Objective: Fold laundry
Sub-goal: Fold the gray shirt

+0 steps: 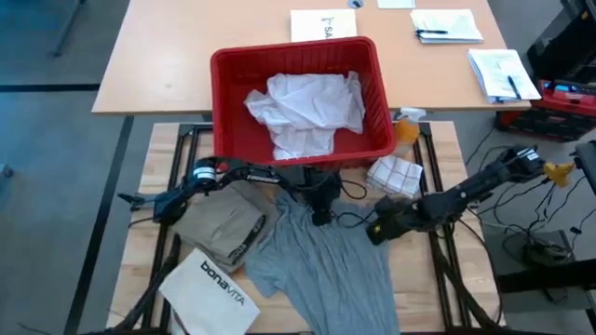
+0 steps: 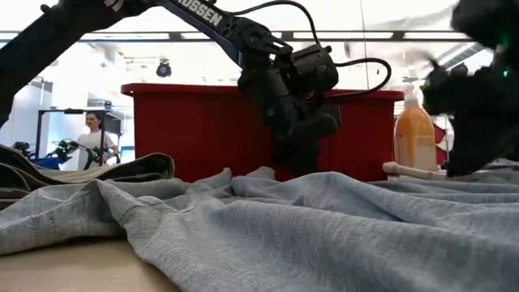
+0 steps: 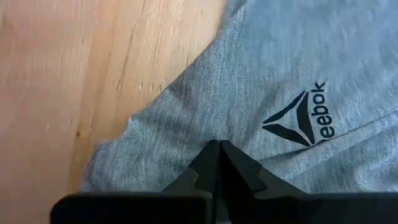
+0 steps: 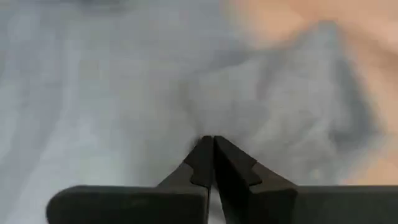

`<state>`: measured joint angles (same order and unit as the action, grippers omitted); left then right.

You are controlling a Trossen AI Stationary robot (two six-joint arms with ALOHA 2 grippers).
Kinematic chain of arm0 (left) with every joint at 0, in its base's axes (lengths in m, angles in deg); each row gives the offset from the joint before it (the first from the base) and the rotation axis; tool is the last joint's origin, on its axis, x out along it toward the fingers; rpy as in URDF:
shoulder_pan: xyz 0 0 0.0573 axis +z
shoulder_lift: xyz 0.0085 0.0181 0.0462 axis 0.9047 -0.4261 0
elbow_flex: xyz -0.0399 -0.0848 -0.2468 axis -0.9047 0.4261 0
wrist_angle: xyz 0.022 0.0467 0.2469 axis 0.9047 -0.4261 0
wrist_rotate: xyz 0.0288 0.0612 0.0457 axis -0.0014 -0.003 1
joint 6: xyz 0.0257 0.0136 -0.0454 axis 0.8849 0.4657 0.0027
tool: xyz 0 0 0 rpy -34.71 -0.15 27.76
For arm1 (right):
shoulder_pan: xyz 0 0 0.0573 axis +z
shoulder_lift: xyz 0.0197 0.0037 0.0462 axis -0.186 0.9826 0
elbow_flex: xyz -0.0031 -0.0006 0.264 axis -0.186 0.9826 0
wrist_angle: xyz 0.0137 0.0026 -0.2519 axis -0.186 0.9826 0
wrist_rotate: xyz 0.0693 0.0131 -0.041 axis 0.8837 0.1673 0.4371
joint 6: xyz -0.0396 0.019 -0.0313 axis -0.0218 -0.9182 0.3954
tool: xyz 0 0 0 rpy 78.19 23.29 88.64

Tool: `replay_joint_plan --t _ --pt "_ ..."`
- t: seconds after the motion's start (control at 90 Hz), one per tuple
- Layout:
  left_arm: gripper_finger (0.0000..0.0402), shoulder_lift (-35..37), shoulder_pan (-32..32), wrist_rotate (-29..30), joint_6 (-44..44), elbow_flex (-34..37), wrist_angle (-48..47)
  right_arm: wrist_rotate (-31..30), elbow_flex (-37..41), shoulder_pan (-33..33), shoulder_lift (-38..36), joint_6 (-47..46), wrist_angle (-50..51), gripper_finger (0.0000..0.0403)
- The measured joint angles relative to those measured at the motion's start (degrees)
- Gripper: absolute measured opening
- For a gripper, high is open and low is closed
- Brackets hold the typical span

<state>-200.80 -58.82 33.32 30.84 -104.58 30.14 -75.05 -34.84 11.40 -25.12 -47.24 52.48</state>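
Nearest, at seven o'clock on the pale wooden slatted table (image 1: 140, 251), a stiff white bag printed "bonavita" (image 1: 212, 290). Beside it at centre, a soft grey T-shirt with a dark Reebok logo (image 1: 321, 265) spread flat — left gripper (image 3: 219, 146) above its upper edge, fingers pressed together, nothing visibly pinched. Right gripper (image 4: 212, 142) at three o'clock over the same grey cloth, fingers likewise closed, holding nothing discernible. At nine o'clock, a folded khaki-tan garment (image 1: 219, 223). Farthest, at twelve o'clock — a red plastic basket (image 1: 233, 102) holding a crumpled white shirt (image 1: 307, 112).

Grey floor (image 1: 56, 186) surrounds a tan desk (image 1: 186, 56); bright ceiling lights (image 2: 389, 16) beyond.
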Motion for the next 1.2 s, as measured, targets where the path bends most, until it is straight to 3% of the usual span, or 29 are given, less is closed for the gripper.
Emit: replay_joint_plan --t 0.056,0.1,0.256,0.344,0.389,0.489,0.578,0.822,0.989,1.2 --pt "0.0 0.0 0.0 0.0 0.0 0.0 -0.02 2.62 -0.16 0.01 0.46 0.91 0.78 0.0" --pt "0.0 0.0 0.0 0.0 -0.14 0.0 -0.02 1.11 -0.19 0.0 0.52 -2.26 5.73 0.0" --pt "0.0 0.0 0.0 0.02 -1.02 0.0 -0.02 -12.06 -1.84 0.57 0.19 -24.1 28.12 0.0" --pt "0.0 0.0 0.0 0.0 -1.05 0.0 -0.02 -21.4 -3.49 2.84 -1.72 -28.25 30.41 0.0" --pt "0.0 0.0 -0.01 0.01 -1.05 0.0 -0.02 -23.11 -3.94 3.17 -3.17 -28.42 30.11 0.0" --pt "0.0 0.0 0.0 0.0 -1.05 0.0 -0.04 -21.71 -4.22 3.09 -5.04 -28.51 31.52 0.0" --pt "0.0 0.0 -0.01 0.01 -1.05 0.0 -0.2 -16.78 -4.18 3.14 -5.02 -34.75 37.23 0.0" --pt "0.0 1.57 0.13 -0.26 0.9 0.11 -9.11 -14.37 -3.88 3.11 -4.63 -31.2 32.58 0.0013" --pt "0.0 2.92 -0.02 -1.0 0.25 0.24 -13.84 -14.2 -3.88 1.71 -4.73 -24.26 25.25 0.0087" --pt "0.0 3.17 0.04 -8.97 -3.71 0.25 -17.87 -10.11 -3.29 -5.49 -4.08 -20.34 20.54 0.0191"
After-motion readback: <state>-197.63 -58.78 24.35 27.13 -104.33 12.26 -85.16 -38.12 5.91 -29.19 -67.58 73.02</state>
